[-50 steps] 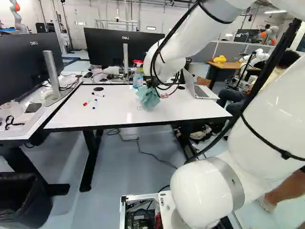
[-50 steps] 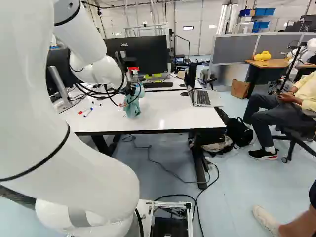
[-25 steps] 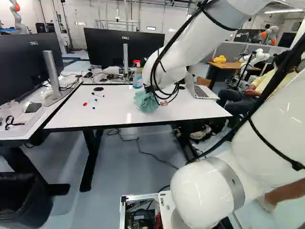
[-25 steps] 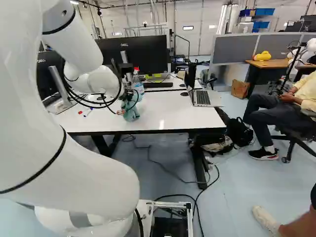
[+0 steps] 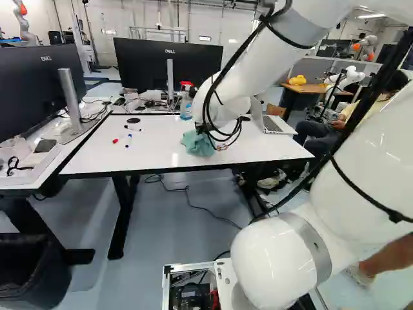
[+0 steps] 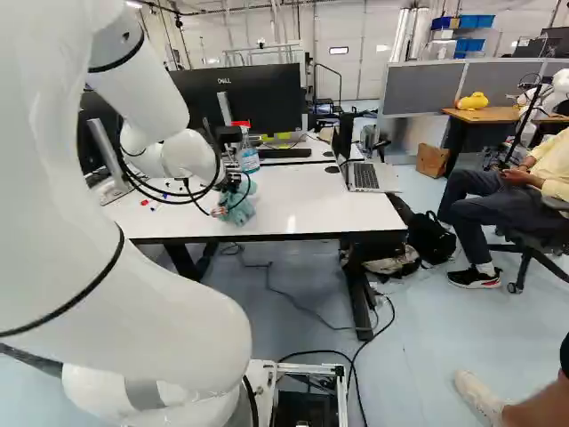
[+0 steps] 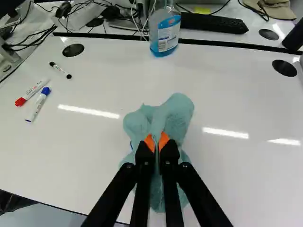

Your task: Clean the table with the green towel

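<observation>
Wrist view: one green towel (image 7: 177,113), bunched, clamped in the middle between the two fingers of the end effector (image 7: 156,142), orange pads (image 7: 164,140) pressing from both sides, loose folds spreading ahead and to either side. Handling, by judgement: light, limp, not fragile, apt to drag or fold under itself. Best hold: the thick central gather, as taken here, leaving a broad skirt of cloth to wipe with; a corner alone would likely trail. Ahead of the towel: one spray bottle (image 7: 165,35), blue liquid, apart from it; three markers (image 7: 60,70) (image 7: 32,92) (image 7: 38,104) off to one side. Left base view: one white arm (image 5: 222,106), upper links running out past the top of the view, forearm sloping down and forward to a low wrist above the white tabletop (image 5: 161,158); towel at the wrist's lower side, seemingly touching the surface. Right base view: same arm, elbow high, wrist reaching across; towel toward the near edge, well apart from the open laptop (image 6: 365,175).
</observation>
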### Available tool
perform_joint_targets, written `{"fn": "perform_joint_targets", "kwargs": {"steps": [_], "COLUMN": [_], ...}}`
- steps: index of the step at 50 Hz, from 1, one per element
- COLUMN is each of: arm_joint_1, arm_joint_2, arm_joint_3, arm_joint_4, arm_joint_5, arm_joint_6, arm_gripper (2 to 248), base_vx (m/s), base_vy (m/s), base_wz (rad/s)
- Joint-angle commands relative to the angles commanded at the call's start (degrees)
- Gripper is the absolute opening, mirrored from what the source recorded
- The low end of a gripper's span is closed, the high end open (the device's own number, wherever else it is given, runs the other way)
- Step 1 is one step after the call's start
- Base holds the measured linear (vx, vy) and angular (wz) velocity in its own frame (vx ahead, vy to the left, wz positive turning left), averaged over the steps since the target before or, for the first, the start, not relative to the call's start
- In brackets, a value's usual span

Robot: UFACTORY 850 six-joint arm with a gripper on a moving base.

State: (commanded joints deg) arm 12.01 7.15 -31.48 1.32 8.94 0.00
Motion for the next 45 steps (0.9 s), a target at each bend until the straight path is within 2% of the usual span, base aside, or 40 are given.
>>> {"fn": "perform_joint_targets", "kwargs": {"steps": [21,45], "arm_joint_1": [0.0,0.0], "arm_joint_2": [-4.0,-4.5], "arm_joint_3": [-0.6,-0.8], "arm_joint_4": [0.0,0.0], "arm_joint_5": [0.0,0.0], "arm_joint_6": [0.0,0.0], "arm_gripper": [30,30], "base_vx": [0.000,0.000], "base_vy": [0.000,0.000], "base_wz": [0.000,0.000]}}
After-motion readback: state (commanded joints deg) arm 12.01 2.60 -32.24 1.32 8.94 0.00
